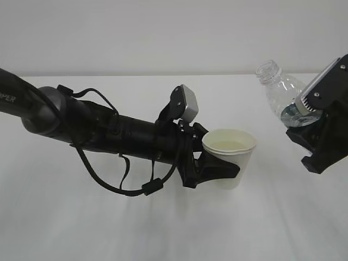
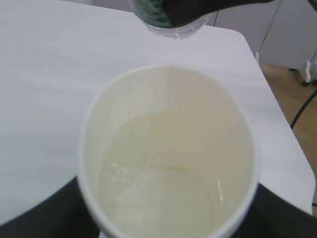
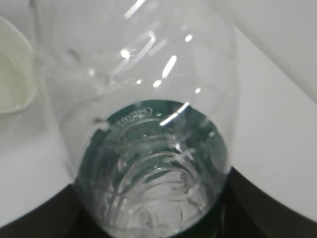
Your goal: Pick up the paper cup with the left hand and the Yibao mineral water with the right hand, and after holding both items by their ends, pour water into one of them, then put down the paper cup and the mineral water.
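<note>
- Nearest the camera, the left hand [image 1: 217, 166] grips the paper cup [image 1: 230, 157] around its lower wall, its two black fingers clamped on either side, holding it upright above the white table [image 1: 65, 228].
- Inside the cup, the left wrist view shows clear water filling more than half of it, so the pouring looks at least partly done.
- Farther back and to the right, the right hand [image 1: 310, 122] pinches the water bottle [image 1: 283, 98] at its green-labelled lower end, the bottle raised higher than the cup and leaning with its open neck up and towards it.
- Bottle and cup stand apart; no stream runs between them, and the mouth is not over the rim.
- Little water seems left in the bottle, though its clear ribbed wall makes that hard to judge.
- Judging from this, both pick-ups are done and water has been poured; what remains is setting the cup and bottle down on the table.
</note>
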Controlling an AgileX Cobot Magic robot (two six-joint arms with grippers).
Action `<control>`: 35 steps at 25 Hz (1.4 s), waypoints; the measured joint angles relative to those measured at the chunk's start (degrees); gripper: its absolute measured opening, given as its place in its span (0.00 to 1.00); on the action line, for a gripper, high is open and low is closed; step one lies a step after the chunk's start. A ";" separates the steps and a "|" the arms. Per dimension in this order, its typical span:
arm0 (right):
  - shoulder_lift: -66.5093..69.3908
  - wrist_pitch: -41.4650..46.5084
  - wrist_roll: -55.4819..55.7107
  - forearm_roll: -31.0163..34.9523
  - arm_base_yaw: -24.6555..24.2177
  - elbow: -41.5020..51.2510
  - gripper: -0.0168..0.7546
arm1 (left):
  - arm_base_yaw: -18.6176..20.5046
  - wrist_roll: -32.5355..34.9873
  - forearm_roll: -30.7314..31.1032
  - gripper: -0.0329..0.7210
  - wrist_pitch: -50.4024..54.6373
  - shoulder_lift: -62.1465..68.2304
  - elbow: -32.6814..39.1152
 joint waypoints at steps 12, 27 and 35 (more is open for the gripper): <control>0.00 0.00 0.00 -0.85 0.00 0.00 0.58 | 9.90 0.23 -0.22 0.68 0.00 -0.46 0.00; 0.00 0.24 0.00 -1.12 0.00 0.00 0.58 | 19.23 4.19 0.75 0.68 0.00 -0.46 0.00; 0.00 0.45 0.00 -1.12 0.00 0.00 0.58 | 23.63 5.73 0.90 0.67 0.00 -0.46 0.00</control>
